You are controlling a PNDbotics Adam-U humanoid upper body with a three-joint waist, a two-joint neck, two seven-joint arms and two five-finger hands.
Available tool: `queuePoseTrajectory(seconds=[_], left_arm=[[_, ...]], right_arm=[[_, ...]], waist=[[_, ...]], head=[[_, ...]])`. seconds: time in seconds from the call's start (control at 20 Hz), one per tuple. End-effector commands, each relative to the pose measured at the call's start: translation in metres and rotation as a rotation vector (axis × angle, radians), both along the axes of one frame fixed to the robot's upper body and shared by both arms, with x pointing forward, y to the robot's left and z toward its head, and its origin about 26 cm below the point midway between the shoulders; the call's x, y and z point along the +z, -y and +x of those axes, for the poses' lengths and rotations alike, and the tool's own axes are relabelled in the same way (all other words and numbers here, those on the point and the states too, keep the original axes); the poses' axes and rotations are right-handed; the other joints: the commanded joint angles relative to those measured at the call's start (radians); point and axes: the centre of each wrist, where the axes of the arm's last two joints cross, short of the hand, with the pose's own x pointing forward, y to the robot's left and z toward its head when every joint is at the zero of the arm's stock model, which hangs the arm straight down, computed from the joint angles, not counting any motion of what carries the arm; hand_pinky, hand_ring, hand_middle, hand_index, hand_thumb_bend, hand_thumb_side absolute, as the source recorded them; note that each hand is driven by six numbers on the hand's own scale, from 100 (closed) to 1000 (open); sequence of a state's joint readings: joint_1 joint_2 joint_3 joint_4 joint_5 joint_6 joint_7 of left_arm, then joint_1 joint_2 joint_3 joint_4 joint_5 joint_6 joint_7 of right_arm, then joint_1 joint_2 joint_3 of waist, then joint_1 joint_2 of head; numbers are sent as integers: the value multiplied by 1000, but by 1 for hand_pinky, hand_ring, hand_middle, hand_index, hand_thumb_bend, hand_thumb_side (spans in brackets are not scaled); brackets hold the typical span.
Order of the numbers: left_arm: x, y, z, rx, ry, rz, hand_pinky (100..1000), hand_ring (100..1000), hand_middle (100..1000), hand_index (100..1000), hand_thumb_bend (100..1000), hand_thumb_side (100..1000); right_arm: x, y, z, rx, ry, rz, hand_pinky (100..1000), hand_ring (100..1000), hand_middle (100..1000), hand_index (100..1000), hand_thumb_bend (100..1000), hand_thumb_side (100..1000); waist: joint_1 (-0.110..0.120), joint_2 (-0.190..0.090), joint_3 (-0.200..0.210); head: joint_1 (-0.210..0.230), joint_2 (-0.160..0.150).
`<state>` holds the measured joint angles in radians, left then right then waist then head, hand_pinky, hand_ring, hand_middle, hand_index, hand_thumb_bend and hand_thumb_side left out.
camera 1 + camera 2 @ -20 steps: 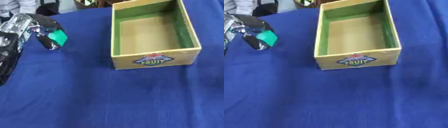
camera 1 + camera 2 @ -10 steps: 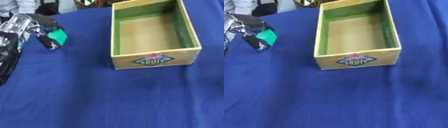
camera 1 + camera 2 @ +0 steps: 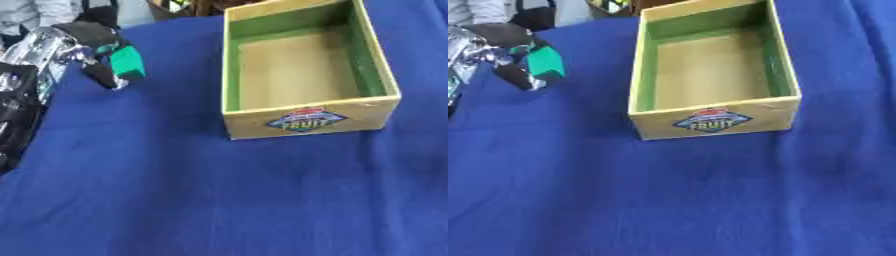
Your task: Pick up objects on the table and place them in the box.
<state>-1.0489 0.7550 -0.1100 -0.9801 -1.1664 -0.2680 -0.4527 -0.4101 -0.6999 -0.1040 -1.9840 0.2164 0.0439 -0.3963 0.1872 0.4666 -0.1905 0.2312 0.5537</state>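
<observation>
My left hand [image 3: 80, 47] comes in from the upper left, black and silver, with its fingers and thumb curled round a small green block [image 3: 128, 62]. It is held just above the blue cloth, left of the box. The box [image 3: 302, 118] is pale wood with a green lining and a fruit label on its front wall; its brown floor shows nothing inside. The right hand shows in neither view.
A blue cloth [image 3: 219, 195] covers the whole table. My left forearm [image 3: 17, 110] lies along the left edge. At the far edge there are a person's sleeve [image 3: 39, 10] and some dark items behind the box.
The left hand with the green block has drifted slightly right, toward the box. The box has not moved.
</observation>
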Motion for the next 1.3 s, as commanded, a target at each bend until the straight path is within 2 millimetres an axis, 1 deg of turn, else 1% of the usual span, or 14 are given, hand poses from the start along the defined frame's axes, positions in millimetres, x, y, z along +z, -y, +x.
queuePoseTrajectory(seconds=[0.05, 0.25, 0.4, 0.45, 0.5, 0.6, 0.75, 0.85, 1.05, 1.2, 1.3], left_arm=[[21, -4, -8, -5, 76, -20, 217, 434, 484, 387, 100, 546], [32, 7, -13, -54, 132, -49, 187, 419, 480, 365, 100, 532], [46, 26, -18, -126, 200, -79, 136, 397, 472, 356, 100, 529], [51, 35, -20, -156, 226, -88, 129, 399, 483, 358, 100, 679], [55, 45, -21, -186, 251, -94, 124, 399, 484, 361, 100, 532], [62, 71, -23, -259, 295, -109, 103, 394, 480, 364, 100, 529], [70, 113, -28, -367, 331, -120, 100, 386, 476, 363, 100, 529], [73, 137, -31, -425, 335, -144, 100, 378, 472, 360, 100, 529], [74, 177, -33, -522, 333, -213, 100, 367, 465, 349, 100, 536], [69, 206, -33, -594, 315, -245, 100, 365, 464, 348, 100, 537], [65, 221, -32, -625, 303, -247, 100, 370, 466, 348, 100, 537]], right_arm=[[7, 0, -4, 4, 25, -7, 800, 820, 770, 763, 100, 1000], [4, 0, -4, 5, 16, 2, 800, 820, 770, 763, 100, 1000], [2, 1, -4, 6, 7, 8, 800, 819, 769, 763, 100, 1000], [1, 0, -4, 7, 4, 9, 800, 818, 769, 762, 100, 1000], [1, 0, -4, 9, 2, 9, 799, 818, 768, 762, 100, 1000], [1, -1, -3, 18, 0, 11, 799, 818, 775, 762, 100, 1000], [2, -4, -2, 37, 1, 12, 798, 817, 778, 763, 100, 1000], [3, -6, -2, 53, 2, 14, 799, 817, 778, 763, 100, 1000], [4, -9, -1, 75, 3, 14, 798, 817, 778, 764, 100, 1000], [4, -9, -1, 78, 4, 17, 798, 817, 777, 764, 100, 1000], [4, -10, 0, 80, 6, 21, 798, 816, 777, 764, 100, 1000]], waist=[[-14, -43, 5], [-17, -72, 16], [-22, -98, 27], [-23, -107, 31], [-24, -114, 35], [-26, -129, 40], [-29, -148, 43], [-31, -156, 40], [-33, -166, 30], [-31, -170, 28], [-29, -172, 26]], head=[[2, 13], [-6, 34], [-15, 51], [-19, 57], [-22, 62], [-28, 72], [-34, 82], [-33, 86], [-27, 88], [-26, 83], [-28, 82]])
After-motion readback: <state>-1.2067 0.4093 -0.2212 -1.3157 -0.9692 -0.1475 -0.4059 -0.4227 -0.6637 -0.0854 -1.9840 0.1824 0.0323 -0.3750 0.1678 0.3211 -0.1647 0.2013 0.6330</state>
